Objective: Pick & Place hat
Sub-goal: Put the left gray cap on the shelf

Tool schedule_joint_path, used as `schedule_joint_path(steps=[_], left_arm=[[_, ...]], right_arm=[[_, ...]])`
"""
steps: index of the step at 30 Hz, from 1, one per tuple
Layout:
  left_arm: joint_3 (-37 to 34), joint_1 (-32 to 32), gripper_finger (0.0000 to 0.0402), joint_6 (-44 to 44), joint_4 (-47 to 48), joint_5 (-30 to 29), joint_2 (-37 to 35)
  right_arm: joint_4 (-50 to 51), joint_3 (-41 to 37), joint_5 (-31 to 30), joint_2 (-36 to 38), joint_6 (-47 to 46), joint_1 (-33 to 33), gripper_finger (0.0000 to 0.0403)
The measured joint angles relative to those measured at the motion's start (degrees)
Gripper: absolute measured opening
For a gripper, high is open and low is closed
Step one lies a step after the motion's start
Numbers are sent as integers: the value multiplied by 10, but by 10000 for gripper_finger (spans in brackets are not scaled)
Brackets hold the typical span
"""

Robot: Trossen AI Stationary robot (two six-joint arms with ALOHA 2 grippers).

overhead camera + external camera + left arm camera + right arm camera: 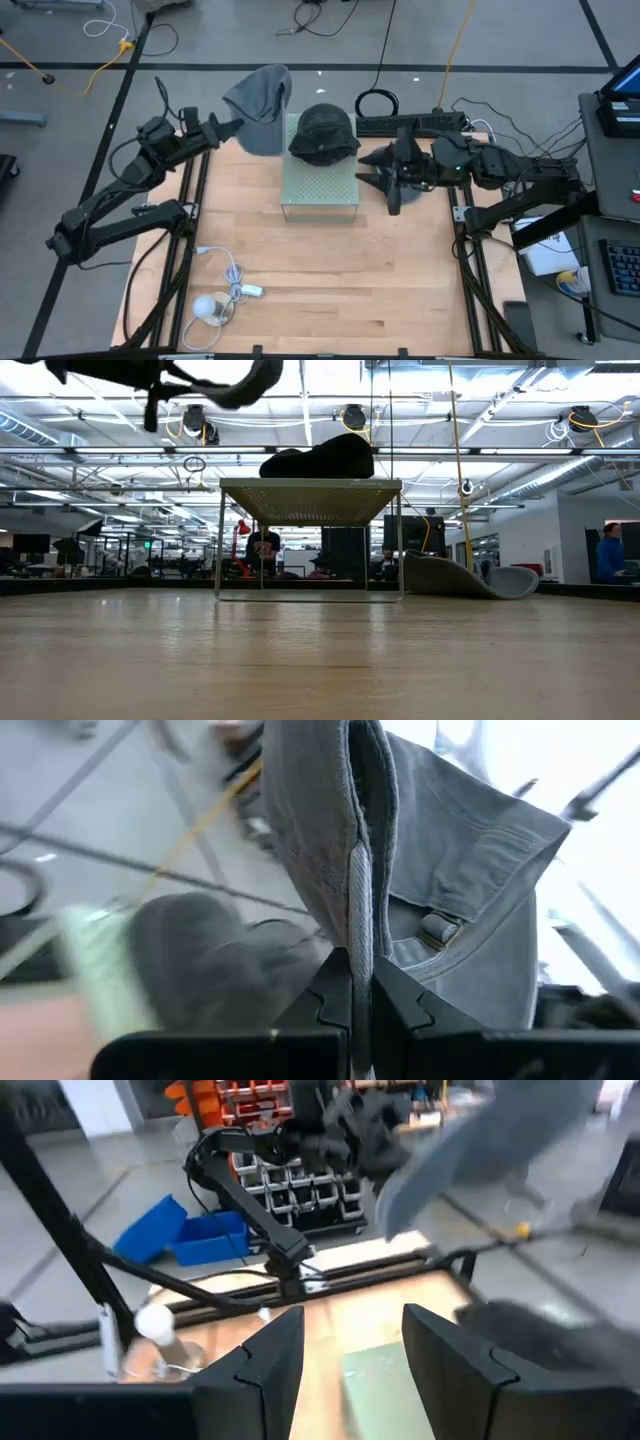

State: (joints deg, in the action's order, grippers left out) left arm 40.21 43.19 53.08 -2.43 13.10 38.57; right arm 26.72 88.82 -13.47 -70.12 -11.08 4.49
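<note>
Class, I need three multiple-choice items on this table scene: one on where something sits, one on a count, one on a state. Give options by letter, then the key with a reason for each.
1. Where does the black hat rest?
A. on the green rack
B. on the bare wood
C. on the floor

2. How many hats show in the high view?
A. one
B. three
C. four

3. What is the left gripper doing?
A. hanging open
B. pinching a grey hat
C. pressing the black hat

Key:
1 A, the low view shows it lying on the rack's mesh top.
2 B, one black and two grey.
3 B, the left wrist view shows its jaws closed on grey fabric.
</note>
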Motion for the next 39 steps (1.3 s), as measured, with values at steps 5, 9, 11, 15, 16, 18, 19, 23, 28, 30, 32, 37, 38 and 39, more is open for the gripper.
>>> schedule_joint_path(steps=[5,9,11,15,16,18,19,23,28,30,32,37,38,39], left_arm=[[0,-16,8,-16,-125,45,39],[0,-29,8,-32,-238,94,71],[0,-33,8,-42,-289,116,84],[7,-46,8,-67,-353,162,103],[15,-50,8,-80,-354,174,106],[30,-59,8,-112,-355,205,110],[40,-64,8,-129,-355,219,112],[78,-88,8,-189,-353,252,116],[133,-123,8,-256,-354,291,117],[152,-138,8,-272,-354,304,117],[170,-155,8,-279,-355,305,120],[217,-204,8,-307,-354,304,149],[226,-213,8,-312,-354,304,158],[235,-220,8,-318,-354,305,168]], right_arm=[[-24,0,35,-20,-121,4,167],[-70,0,86,-40,-204,5,167],[-89,0,89,-53,-259,5,167],[-111,0,88,-80,-334,5,176],[-118,0,89,-88,-353,5,182],[-134,0,91,-103,-395,5,199],[-141,0,91,-112,-409,5,209],[-206,0,108,-143,-443,5,253],[-350,0,158,-180,-439,5,292],[-391,0,169,-191,-435,5,300],[-423,0,177,-203,-426,1,303],[-492,0,210,-229,-396,0,300],[-509,0,216,-234,-393,0,299],[-529,0,224,-240,-391,0,298]])
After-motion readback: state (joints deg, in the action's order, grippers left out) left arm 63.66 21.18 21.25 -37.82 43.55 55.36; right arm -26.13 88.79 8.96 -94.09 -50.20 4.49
